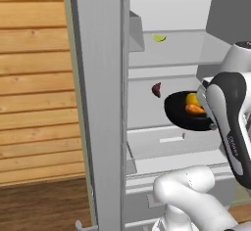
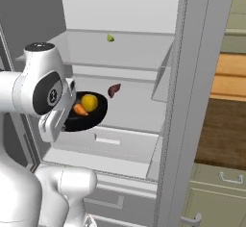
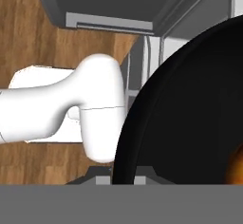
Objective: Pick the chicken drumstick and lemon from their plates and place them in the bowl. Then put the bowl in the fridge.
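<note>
Our fingers [image 1: 212, 120] are clamped on the rim of the black bowl [image 1: 182, 115], holding it inside the open fridge [image 1: 166, 142]. The lemon [image 2: 89, 102] and drumstick [image 2: 80, 109] lie in the bowl, just beyond our fingers.

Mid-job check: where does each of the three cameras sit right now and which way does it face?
Left base view: behind-left of the arm, facing the open fridge; white arm at lower right.
Right base view: behind-right, same fridge; arm at left.
Hand view: on the hand, looking down along the bowl rim to wood floor; white arm link left.
Both base views share the bowl with lemon and chicken drumstick.
</note>
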